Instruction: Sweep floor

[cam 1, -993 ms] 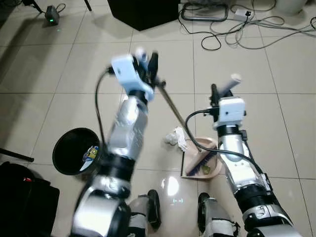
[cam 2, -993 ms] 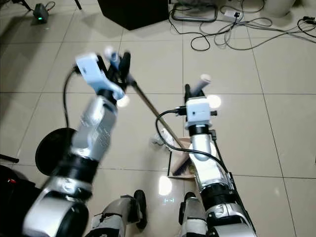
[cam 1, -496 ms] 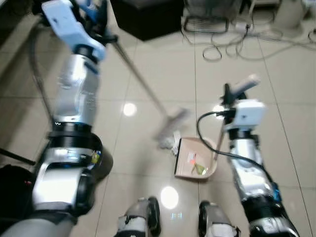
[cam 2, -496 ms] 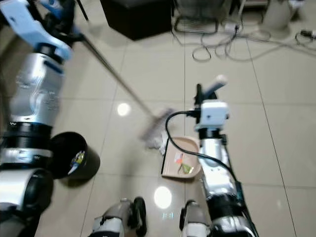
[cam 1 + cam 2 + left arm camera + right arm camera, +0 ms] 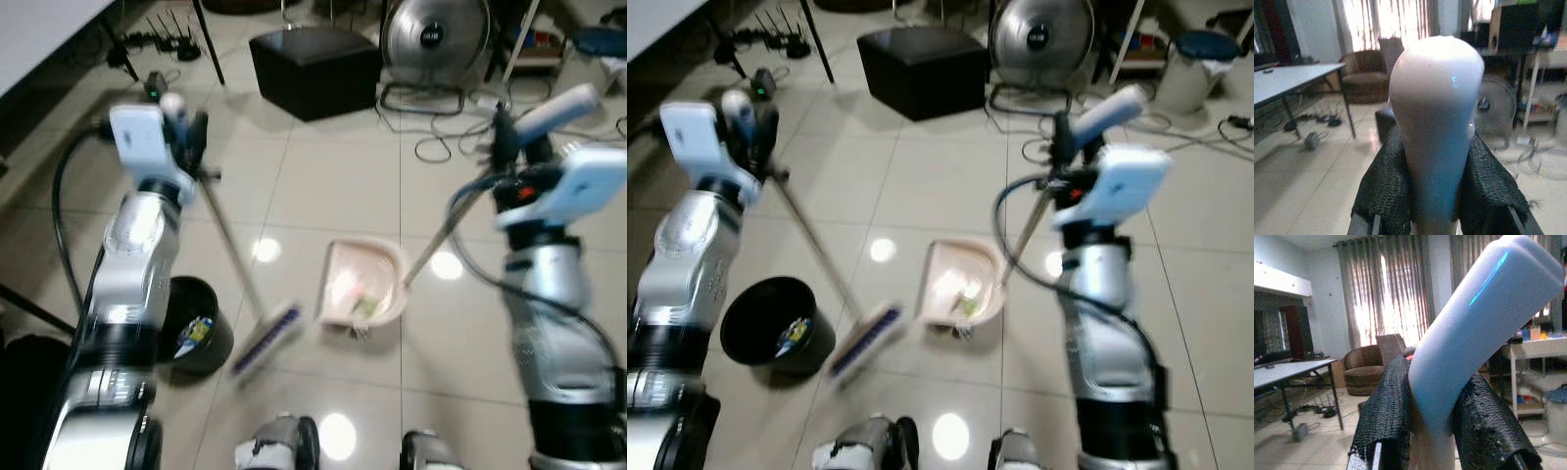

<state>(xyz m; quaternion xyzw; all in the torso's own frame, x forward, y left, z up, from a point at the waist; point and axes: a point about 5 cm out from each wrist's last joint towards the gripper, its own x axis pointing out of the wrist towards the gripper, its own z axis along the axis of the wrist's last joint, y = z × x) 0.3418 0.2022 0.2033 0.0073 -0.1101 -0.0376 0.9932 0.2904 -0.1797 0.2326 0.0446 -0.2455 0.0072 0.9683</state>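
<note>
Two hands clamped: left hand (image 5: 186,137) on broom (image 5: 235,284) handle, bristles just above glossy beige tile floor (image 5: 323,176) beside black bin (image 5: 196,328); right hand (image 5: 509,142) on dustpan (image 5: 361,284) handle, pan holding debris. Beyond: black box (image 5: 313,69), fan (image 5: 436,39), loose cables (image 5: 441,147).

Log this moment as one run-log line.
left gripper: shut on broom | right gripper: shut on dustpan | dustpan: holds debris | bin: beside broom head
</note>
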